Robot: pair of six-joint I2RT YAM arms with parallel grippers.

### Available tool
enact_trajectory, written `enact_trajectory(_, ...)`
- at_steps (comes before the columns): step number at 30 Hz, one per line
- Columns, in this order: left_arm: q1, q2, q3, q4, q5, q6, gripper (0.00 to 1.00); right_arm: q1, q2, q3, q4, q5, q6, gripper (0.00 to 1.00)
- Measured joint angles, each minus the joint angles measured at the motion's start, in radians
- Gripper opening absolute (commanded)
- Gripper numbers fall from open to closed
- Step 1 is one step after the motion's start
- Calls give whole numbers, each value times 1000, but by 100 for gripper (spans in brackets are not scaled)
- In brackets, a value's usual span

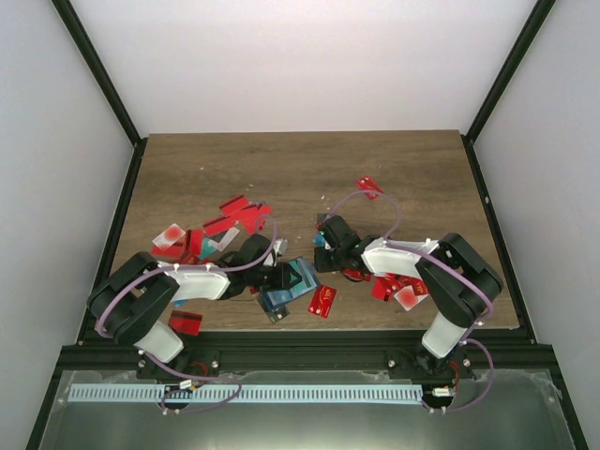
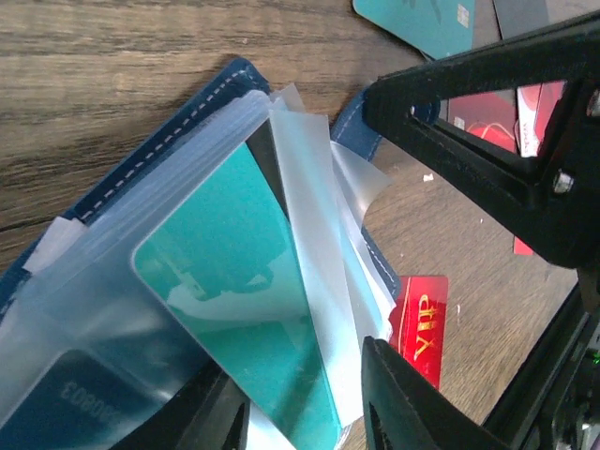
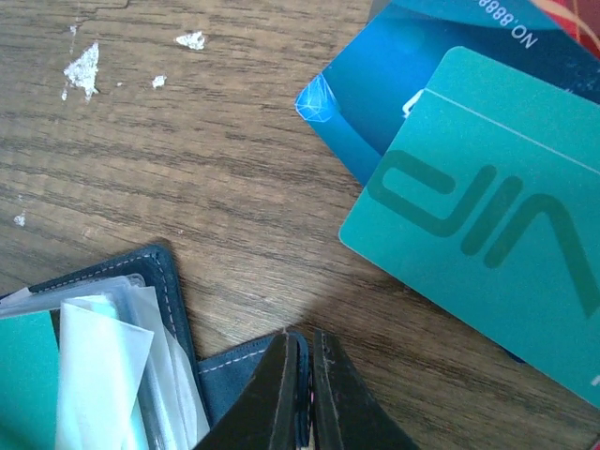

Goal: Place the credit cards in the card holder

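2 grippers share this: your right gripper [image 3: 302,394] pinches the edge of the card holder [image 3: 230,386], probably to steady it; your left gripper [image 2: 375,225] sits partly open over the teal card [image 2: 244,309].

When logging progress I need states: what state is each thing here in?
card holder: open, clear sleeves fanned out
teal card: partly under a clear sleeve
left hand: open, astride the sleeves
right hand: shut on the card holder's edge
red VIP card: loose on the table
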Motion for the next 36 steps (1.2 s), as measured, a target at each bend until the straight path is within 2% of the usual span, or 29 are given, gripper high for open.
enact_trajectory(4, -10, -23, 16, -53, -13, 2, 52, 0, -9, -10, 1, 0, 0, 1)
enact_trajectory(7, -15, -46, 36, -124, -28, 14, 59, 0, -18, -17, -3, -6, 0, 7)
enact_trajectory(12, -28, -68, 91, -265, -55, 42, 78, 1, -28, -18, -23, -17, -1, 21)
enact_trajectory(15, -33, -75, 120, -342, -62, 51, 84, 2, -37, -19, -36, -26, -2, 36)
enact_trajectory(18, -34, -76, 147, -408, -71, 63, 91, 2, -51, -19, -55, -34, -5, 43)
enact_trajectory(20, -35, -82, 161, -451, -80, 71, 99, 2, -62, -19, -74, -36, -7, 47)
enact_trajectory(28, -37, -151, 189, -584, -90, 92, 100, -1, -160, -21, -126, -68, -28, 50)
enact_trajectory(31, -37, -180, 210, -629, -96, 94, 92, -2, -208, -21, -136, -105, -32, 50)
enact_trajectory(33, -37, -202, 225, -654, -109, 97, 77, -2, -246, -24, -128, -157, -32, 50)
enact_trajectory(34, -37, -214, 231, -663, -118, 104, 59, -2, -270, -31, -113, -196, -31, 50)
enact_trajectory(36, -37, -225, 234, -671, -136, 104, 31, -2, -303, -46, -81, -261, -26, 50)
